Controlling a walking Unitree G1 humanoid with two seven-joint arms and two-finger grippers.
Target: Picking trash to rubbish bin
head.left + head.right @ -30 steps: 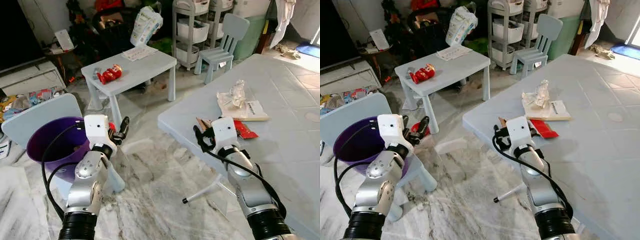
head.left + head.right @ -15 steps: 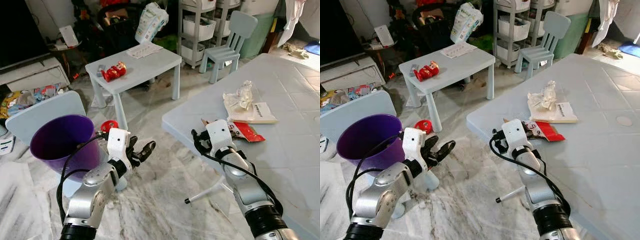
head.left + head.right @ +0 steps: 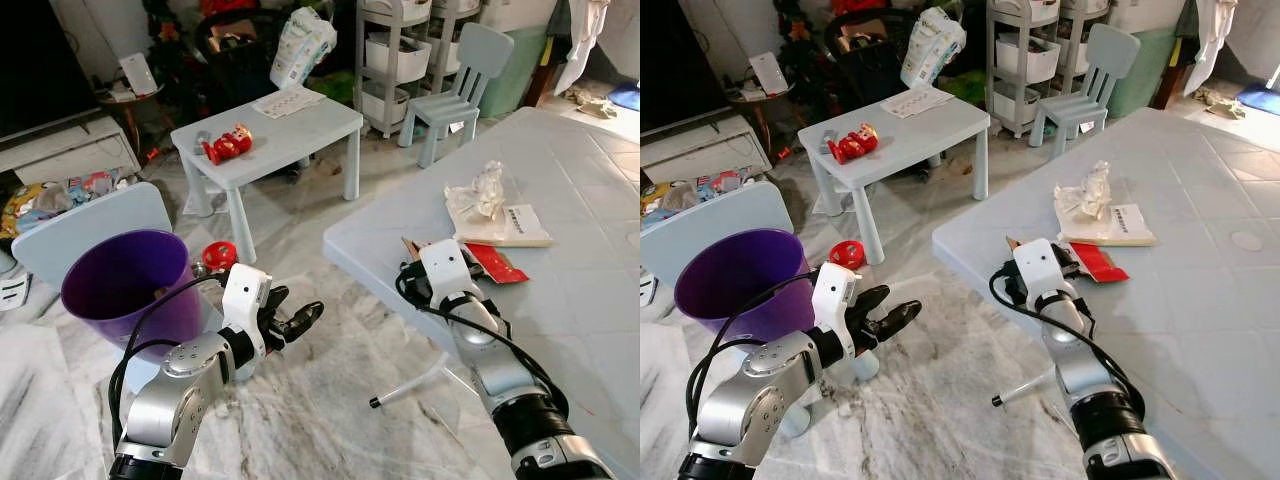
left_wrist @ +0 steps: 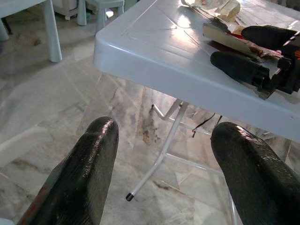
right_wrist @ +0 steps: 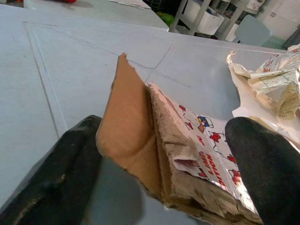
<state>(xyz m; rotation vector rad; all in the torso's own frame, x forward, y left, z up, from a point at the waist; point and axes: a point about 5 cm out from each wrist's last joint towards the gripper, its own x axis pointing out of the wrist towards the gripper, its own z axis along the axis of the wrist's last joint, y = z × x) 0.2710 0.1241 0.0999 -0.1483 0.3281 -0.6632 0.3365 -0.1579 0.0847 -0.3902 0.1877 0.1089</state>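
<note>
Right wrist view: the right claw [image 5: 164,154] gapes wide around a torn brown cardboard wrapper [image 5: 154,140], unclamped, on the smooth pale counter [image 5: 70,61]. Crumpled paper [image 3: 1083,192] lies beyond at center right. Lower left, the left claw [image 3: 890,318] spreads empty beside a glossy purple bin [image 3: 730,280].

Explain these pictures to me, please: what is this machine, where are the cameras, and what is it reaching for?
This is a walking humanoid robot with two silver arms, each ending in two black fingers. Two pictures come from cameras in its head, looking down; the other two come from cameras on its wrists.

Its right gripper is open on the big table, fingers on either side of a torn cardboard wrapper. Beside that lie a red packet, a booklet and crumpled paper.

Its left gripper hangs open over the floor, holding nothing, next to a purple bin where the trash should go.
</note>
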